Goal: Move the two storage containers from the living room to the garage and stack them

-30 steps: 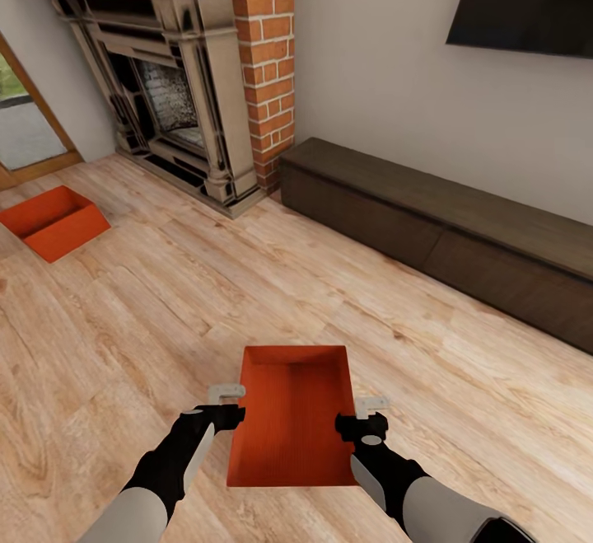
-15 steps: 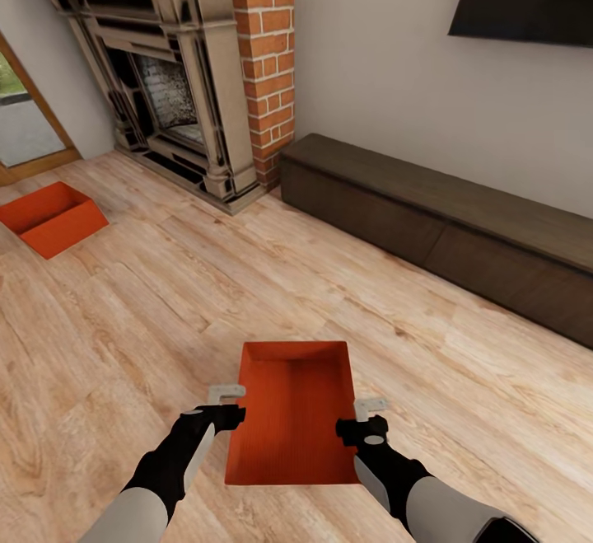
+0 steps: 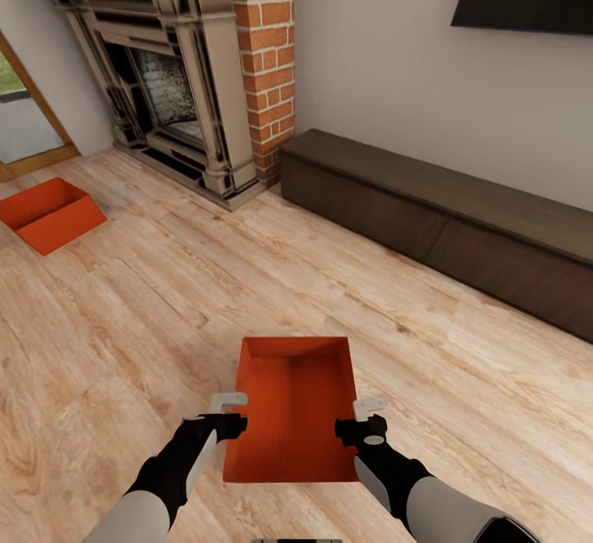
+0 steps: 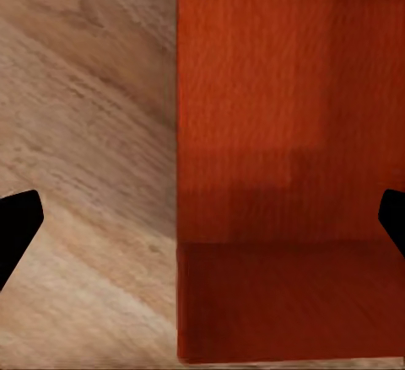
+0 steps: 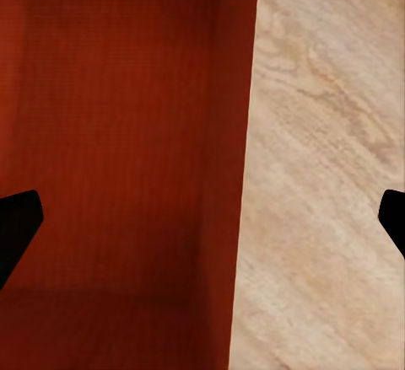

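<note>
While the view shifted, the near bin's far edge sat a little higher in the picture than before, both arms beside it as before.

The near orange bin (image 3: 292, 411) lay on the wood plank floor (image 3: 461, 378), open floor all round it; the dark low cabinet (image 3: 445, 222) and brick fireplace (image 3: 206, 90) stood well beyond. The left gripper (image 3: 229, 413) was above its left wall, the right gripper (image 3: 368, 417) above its right wall, jaws apart on both, no finger inside yet. A second bin (image 3: 49, 213) sat far off, left, near the doorway.
</note>
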### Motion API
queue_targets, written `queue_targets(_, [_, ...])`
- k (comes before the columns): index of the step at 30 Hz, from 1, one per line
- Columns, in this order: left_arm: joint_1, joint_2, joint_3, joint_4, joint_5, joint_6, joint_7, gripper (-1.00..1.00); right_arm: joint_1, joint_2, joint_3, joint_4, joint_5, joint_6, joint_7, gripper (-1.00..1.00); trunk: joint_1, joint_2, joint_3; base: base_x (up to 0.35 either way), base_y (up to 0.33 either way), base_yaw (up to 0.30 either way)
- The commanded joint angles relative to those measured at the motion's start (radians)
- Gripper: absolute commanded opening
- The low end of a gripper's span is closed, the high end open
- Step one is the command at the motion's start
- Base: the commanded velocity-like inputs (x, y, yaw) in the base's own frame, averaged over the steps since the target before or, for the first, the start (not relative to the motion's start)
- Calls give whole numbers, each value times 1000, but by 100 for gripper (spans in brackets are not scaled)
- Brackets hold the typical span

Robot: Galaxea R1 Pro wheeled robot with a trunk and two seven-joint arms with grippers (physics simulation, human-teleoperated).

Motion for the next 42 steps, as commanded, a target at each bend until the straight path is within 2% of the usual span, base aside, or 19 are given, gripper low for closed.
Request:
queue_targets(1, [0,-2,0,4,0,5,3,100,-1,0,9,0,-9,-2,-5,100,4,-8,-4,0,0,0])
queue_targets(15, [0,-5,0,14,-1,5,19,100,-1,-1,7,-3,-11,-7,-8,100,57,-106,-48,0,0,0])
queue_targets(25, [0,-4,1,10,-4,5,18,100,-1,-19,6,-5,-17,-9,-8,100,96,-176,-79,0,0,0])
queue_targets(34, [0,-3,1,5,-6,4,18,100,-1,-20,6,-5,-17,-9,-8,100,96,-176,-79,0,0,0])
queue_targets(42, [0,-3,1,4,-6,4,18,100,-1,-21,6,-5,-17,-9,-8,100,123,-225,-101,0,0,0])
